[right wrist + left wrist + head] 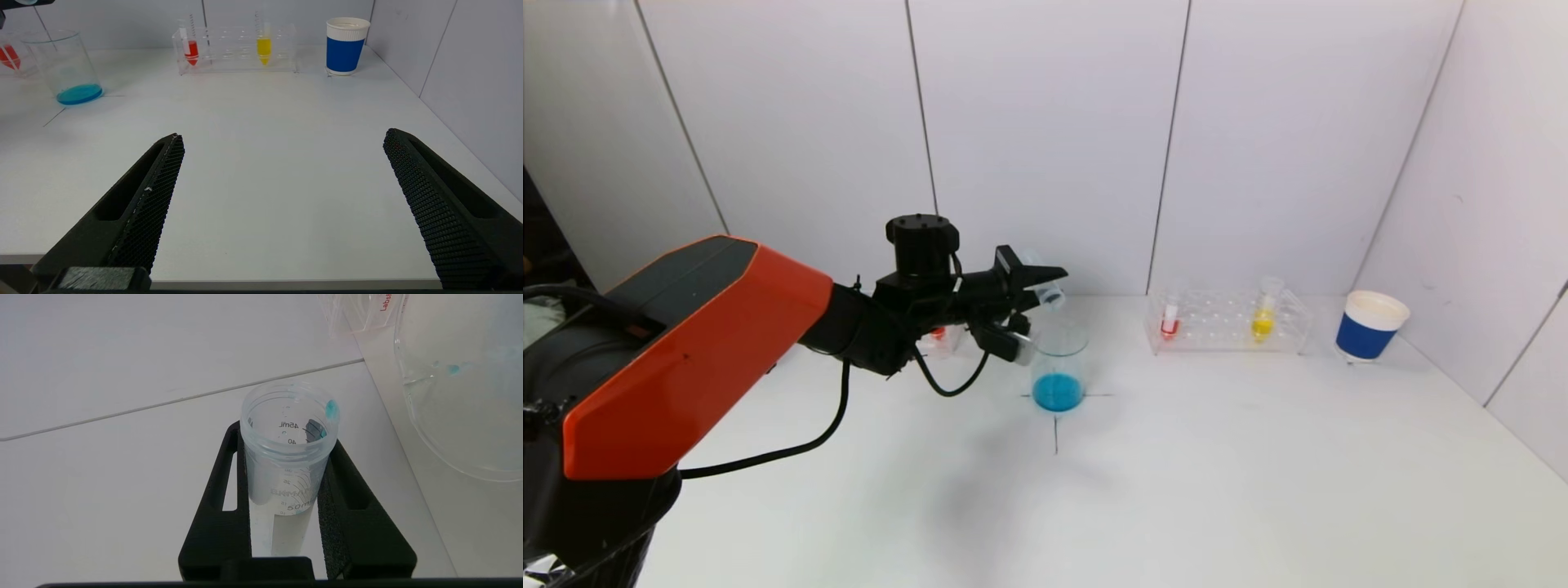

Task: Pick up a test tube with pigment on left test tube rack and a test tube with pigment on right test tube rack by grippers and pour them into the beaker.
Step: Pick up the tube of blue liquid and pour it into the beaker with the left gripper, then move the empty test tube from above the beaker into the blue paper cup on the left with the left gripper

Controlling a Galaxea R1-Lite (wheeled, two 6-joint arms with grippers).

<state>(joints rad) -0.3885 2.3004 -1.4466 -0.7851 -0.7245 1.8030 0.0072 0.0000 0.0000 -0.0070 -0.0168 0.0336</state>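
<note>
My left gripper (1033, 304) is shut on a clear test tube (288, 457), tipped on its side with its mouth over the beaker (1058, 359). The tube looks drained, with only blue drops at its rim. The beaker holds blue liquid at its bottom and also shows in the right wrist view (67, 67). The left rack (939, 339) sits behind my left arm with a red tube. The right rack (1229, 321) holds a red tube (1170, 320) and a yellow tube (1264, 314). My right gripper (282, 143) is open and empty above the table's near edge.
A blue and white paper cup (1370, 325) stands to the right of the right rack, near the side wall. White wall panels enclose the table at the back and right. A black cross mark lies under the beaker.
</note>
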